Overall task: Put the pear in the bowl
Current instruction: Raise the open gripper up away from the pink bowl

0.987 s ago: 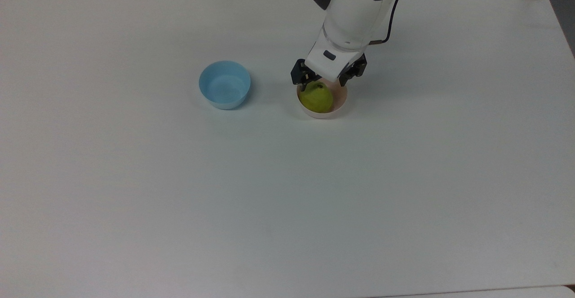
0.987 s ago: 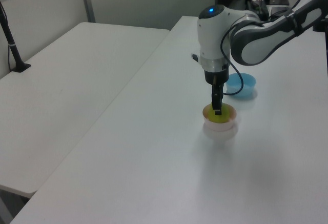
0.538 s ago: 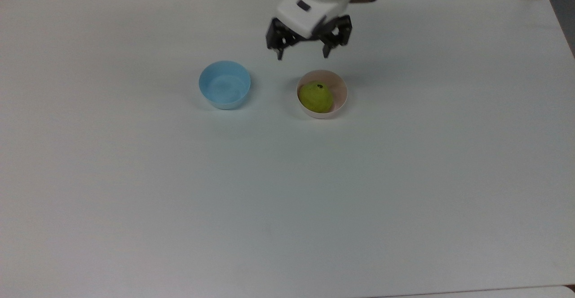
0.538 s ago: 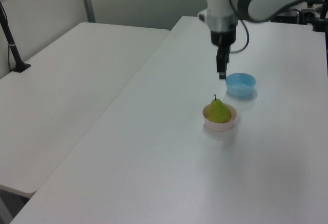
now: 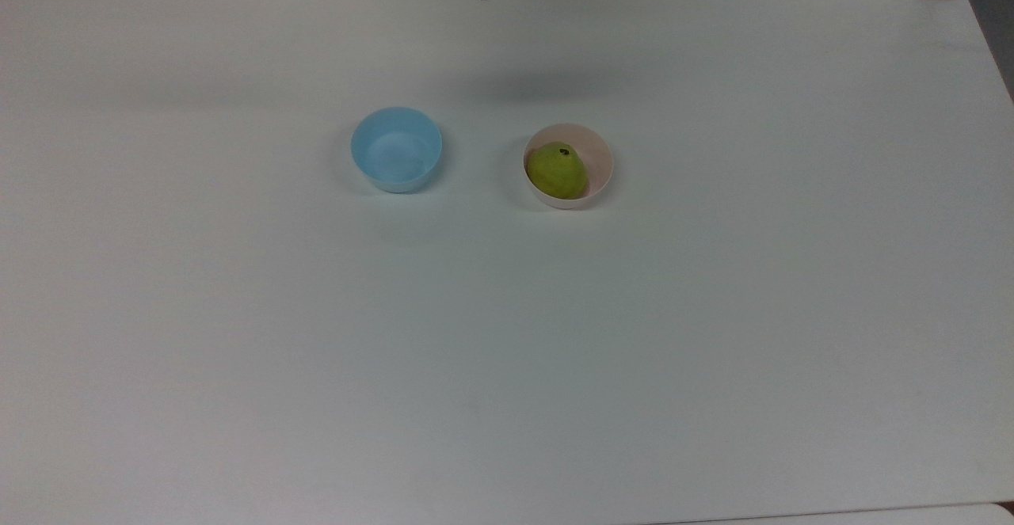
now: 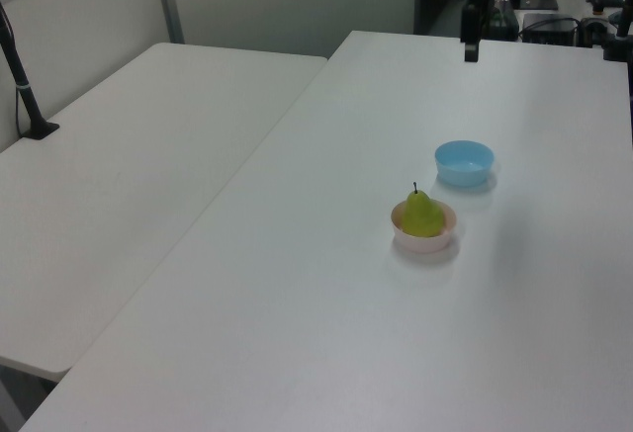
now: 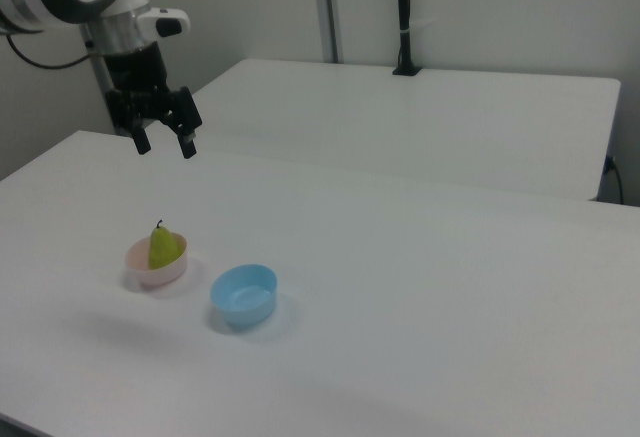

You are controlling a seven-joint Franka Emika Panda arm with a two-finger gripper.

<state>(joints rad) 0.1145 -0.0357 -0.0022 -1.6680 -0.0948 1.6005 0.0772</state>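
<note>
The pear [image 5: 557, 171] sits upright in the pink bowl [image 5: 600, 167] on the desk [image 5: 507, 351], stem up, with the blue bowl [image 5: 396, 149] empty beside it. The end effector [image 7: 165, 144] hangs high and well apart from both bowls, fingers spread and grasping nothing. The placing looks done; I judge nothing is left.

A yellow-green pear [image 6: 421, 215] stands upright – stem up – inside a pale pink bowl [image 6: 424, 239] on a white surface [image 6: 297, 284]. A light blue bowl [image 6: 464, 163] sits near it, farther back.
</note>
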